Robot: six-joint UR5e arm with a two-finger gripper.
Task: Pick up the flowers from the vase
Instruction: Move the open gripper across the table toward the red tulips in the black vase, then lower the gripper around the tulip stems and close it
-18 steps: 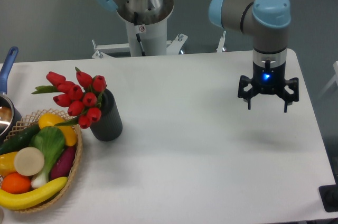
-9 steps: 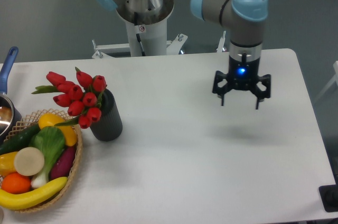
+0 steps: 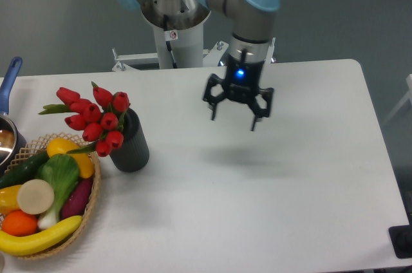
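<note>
A short, matte, dark grey-black cylindrical vase (image 3: 131, 146) is seen standing upright on the white table (image 3: 270, 208), at its left side. The flowers (image 3: 94, 118), a bunch of small glossy red tulip buds with green stems and pointed green leaves, are held in its round hollow top and lean out to the left, over the far rim of the wicker basket (image 3: 90, 205).

The shallow woven basket is set just left of the vase, at the near left corner of the table. It is filled with smooth toy produce: a yellow banana (image 3: 40, 237) along the near edge, an orange (image 3: 19, 223), a purple aubergine-like piece (image 3: 77, 198), a dark green cucumber (image 3: 22, 169), a leafy green vegetable (image 3: 59, 176) with a pale round slice (image 3: 35, 196) before it, and a yellow piece (image 3: 72, 152) at the far side. A metal pot (image 3: 6, 139) with a blue handle (image 3: 9, 78) is cut off by the left edge; its contents cannot be made out.

The black two-finger gripper (image 3: 232, 120) is held above the middle of the table, well apart from the vase and to its right, pointing down with a blue light lit on its body. Its fingers are spread wide and nothing is held between them.
</note>
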